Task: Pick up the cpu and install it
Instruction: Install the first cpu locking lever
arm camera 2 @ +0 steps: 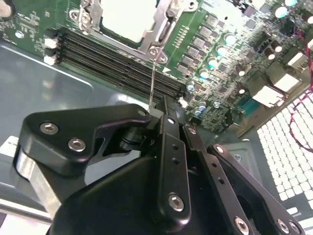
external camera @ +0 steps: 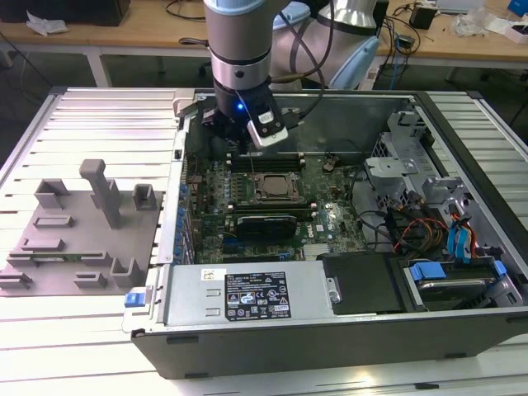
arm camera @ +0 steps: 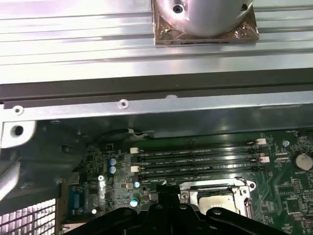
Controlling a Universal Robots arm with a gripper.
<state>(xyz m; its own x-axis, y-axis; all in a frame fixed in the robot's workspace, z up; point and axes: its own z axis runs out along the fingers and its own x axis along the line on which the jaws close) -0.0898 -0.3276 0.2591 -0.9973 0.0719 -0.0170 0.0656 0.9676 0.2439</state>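
The jaws are seen set narrow, tips hidden; beyond them, the smooth silvery cpu (arm camera 2: 124,17) is cut off.

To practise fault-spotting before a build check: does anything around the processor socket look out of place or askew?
One thing: a thin metal lever stands out from a corner of the socket frame, toward the gripper, instead of lying along the frame. The cpu looks seated square inside it. Nothing looks spilled or damaged.

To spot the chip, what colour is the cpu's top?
The cpu top is silvery white, clearest in the second wrist view.
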